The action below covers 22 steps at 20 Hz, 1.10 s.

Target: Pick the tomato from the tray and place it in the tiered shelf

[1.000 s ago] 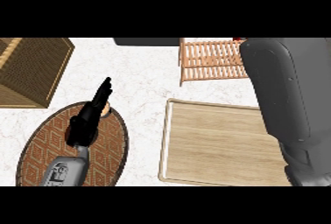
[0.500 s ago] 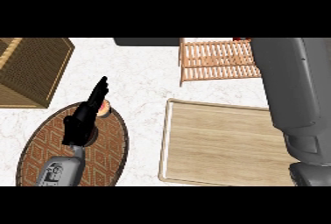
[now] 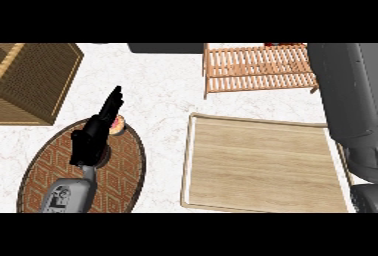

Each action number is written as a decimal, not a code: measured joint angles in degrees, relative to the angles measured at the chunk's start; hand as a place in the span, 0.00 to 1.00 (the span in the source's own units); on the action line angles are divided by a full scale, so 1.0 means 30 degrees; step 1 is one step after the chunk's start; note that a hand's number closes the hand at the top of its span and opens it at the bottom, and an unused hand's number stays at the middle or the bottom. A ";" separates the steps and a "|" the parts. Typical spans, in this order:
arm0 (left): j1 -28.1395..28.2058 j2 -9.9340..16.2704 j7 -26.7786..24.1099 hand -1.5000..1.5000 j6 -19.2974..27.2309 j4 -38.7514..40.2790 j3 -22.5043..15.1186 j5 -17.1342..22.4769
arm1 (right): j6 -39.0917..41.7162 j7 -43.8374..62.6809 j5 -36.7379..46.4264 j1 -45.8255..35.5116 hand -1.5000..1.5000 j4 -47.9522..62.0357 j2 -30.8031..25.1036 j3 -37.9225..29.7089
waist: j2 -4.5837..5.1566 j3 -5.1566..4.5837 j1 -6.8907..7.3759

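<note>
A small red patch (image 3: 277, 44), maybe the tomato, shows at the far top edge of the slatted wooden tiered shelf (image 3: 255, 70); too little shows to be sure. My right forearm (image 3: 347, 95) runs up the right side past the shelf, and its hand lies beyond the view's top. The light wooden tray (image 3: 258, 167) in the middle right has nothing on it. My left hand (image 3: 94, 137) hovers open, fingers straight and pointing away, over an oval patterned mat (image 3: 125, 170). It partly covers a small round orange-red thing (image 3: 118, 125).
A brown wicker box (image 3: 33, 80) stands at the far left. A dark grey object (image 3: 166, 47) sits at the back, left of the shelf. White marble counter lies between the mat, tray and shelf.
My right forearm has swung to the right and now stands straighter along the right edge. The left hand has barely shifted.
</note>
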 measured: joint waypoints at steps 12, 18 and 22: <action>0.0091 -0.0344 -0.0678 0.50 0.0194 0.0700 -0.0053 -0.0278 | 0.0444 -0.0042 -0.3225 0.0652 0.00 -0.3120 0.0118 -0.0989 | -0.0004 0.0005 -0.0069; -0.0144 -0.0177 -0.0537 0.50 -0.0002 0.0628 0.0052 -0.0262 | 0.0711 -0.0267 -0.4831 0.0112 0.00 -0.3836 -0.0049 -0.1398 | 0.0003 0.0000 -0.0028; 0.0198 -0.0139 -0.0875 0.50 0.0029 0.0628 0.0129 -0.0276 | -0.0029 0.0226 -0.5794 -0.0044 0.00 -0.5428 -0.0265 -0.2378 | -0.0046 0.0016 -0.0119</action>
